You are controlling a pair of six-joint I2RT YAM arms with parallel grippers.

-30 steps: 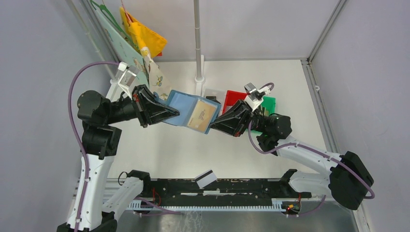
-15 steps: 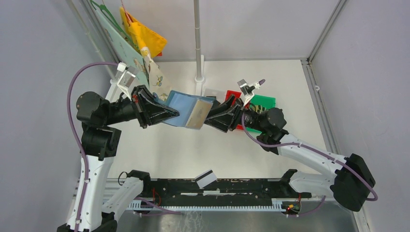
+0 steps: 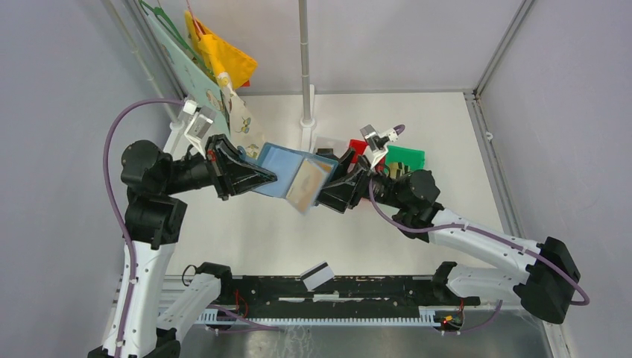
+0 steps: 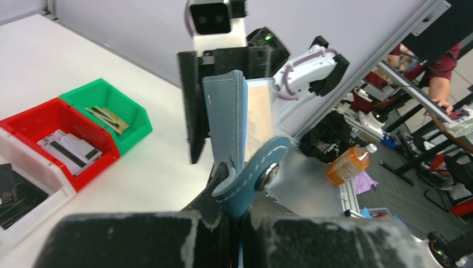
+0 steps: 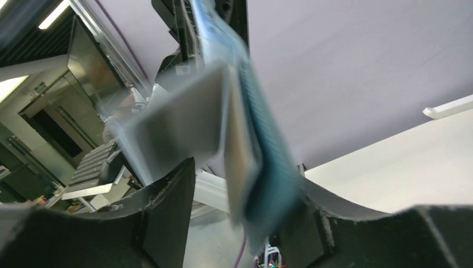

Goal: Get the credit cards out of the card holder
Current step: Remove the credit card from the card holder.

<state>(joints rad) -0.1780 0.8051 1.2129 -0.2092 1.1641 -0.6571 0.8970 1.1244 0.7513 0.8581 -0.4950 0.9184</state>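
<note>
The teal-blue card holder [image 3: 279, 170] hangs in the air between the two arms. My left gripper [image 3: 262, 177] is shut on its left end, by the snap tab [image 4: 251, 178]. A beige, gold-toned credit card [image 3: 304, 188] sticks out of the holder's right half, blurred. My right gripper [image 3: 328, 195] is open, with one finger on each side of the holder's free edge [image 5: 268, 145] and the card [image 5: 240, 151]. The left finger stands clear of the card. A grey card with a dark stripe [image 3: 317, 276] lies on the front rail.
Red [image 3: 363, 149], green [image 3: 406, 158] and white [image 3: 326, 144] bins stand on the table behind the right gripper; the red and green ones hold cards. A post [image 3: 305, 74] rises at the back. Cloths [image 3: 220, 56] hang at the back left.
My right gripper has pushed left toward the holder and now straddles its free edge. The beige card now sits lower and is blurred. The left arm has barely moved.
</note>
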